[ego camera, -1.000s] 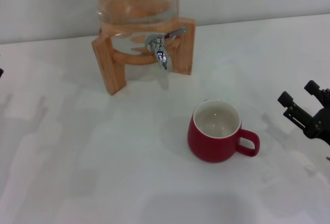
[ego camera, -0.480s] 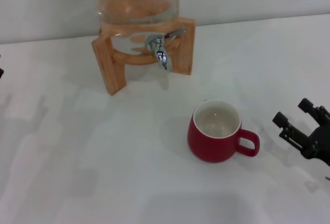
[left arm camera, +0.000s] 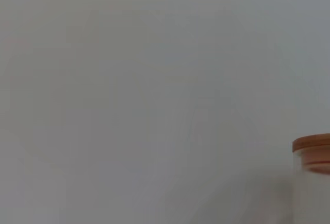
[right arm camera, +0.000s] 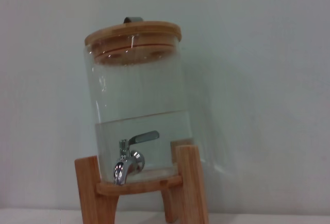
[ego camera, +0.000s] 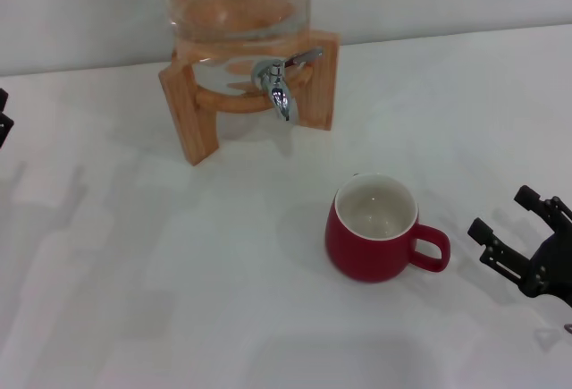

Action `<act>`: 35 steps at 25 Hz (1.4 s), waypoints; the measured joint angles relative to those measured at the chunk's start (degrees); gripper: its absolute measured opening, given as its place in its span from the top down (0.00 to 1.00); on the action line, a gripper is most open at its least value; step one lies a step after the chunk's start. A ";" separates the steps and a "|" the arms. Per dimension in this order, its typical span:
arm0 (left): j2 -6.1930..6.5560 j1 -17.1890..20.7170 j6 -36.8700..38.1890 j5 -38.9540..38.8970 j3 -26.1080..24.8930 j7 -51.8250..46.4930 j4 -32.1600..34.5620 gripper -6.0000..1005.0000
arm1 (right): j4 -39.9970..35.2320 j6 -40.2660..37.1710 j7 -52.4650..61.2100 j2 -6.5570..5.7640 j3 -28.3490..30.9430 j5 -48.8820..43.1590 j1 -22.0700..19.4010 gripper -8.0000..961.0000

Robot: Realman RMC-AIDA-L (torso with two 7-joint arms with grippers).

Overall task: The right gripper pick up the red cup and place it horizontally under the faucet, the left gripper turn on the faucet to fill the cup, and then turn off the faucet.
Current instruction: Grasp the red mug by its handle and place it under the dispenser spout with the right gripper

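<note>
We see a broad white counter carrying everything, and we take the glass dispenser jar as our landmark. That clear cylindrical glass jar with a round wooden lid sits at the far side of the counter in a light wooden stand, and the right wrist view shows it roughly half full of clear liquid. Low on the jar's front, between the stand's legs, juts the small shiny chrome faucet with its thin lever handle angled off to one side; its spout points down at bare counter.

Nearer to us than the jar and a little toward the robot's right stands the rounded dark red ceramic cup, upright, its white inside showing empty, its loop handle pointing away from the jar's side toward the right arm. The cup is well apart from the faucet, not under it.

Beyond the cup, farther from the jar, the black two-finger right hand hangs just beside the handle without touching it, its fingers spread apart and holding nothing.

Far off on the jar's other side, only a black sliver of the left hand shows at the edge of the head view; it is open.
</note>
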 joint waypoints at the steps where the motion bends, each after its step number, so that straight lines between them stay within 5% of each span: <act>1: 0.00 -0.02 0.00 0.01 0.00 -0.02 0.00 0.14 | 0.05 0.02 -0.73 0.00 -0.01 -0.02 -0.01 0.11; 35: -0.09 -0.92 -0.17 0.10 0.52 -0.05 -0.09 0.14 | 0.16 1.76 -4.53 0.00 -1.34 -6.31 0.34 0.11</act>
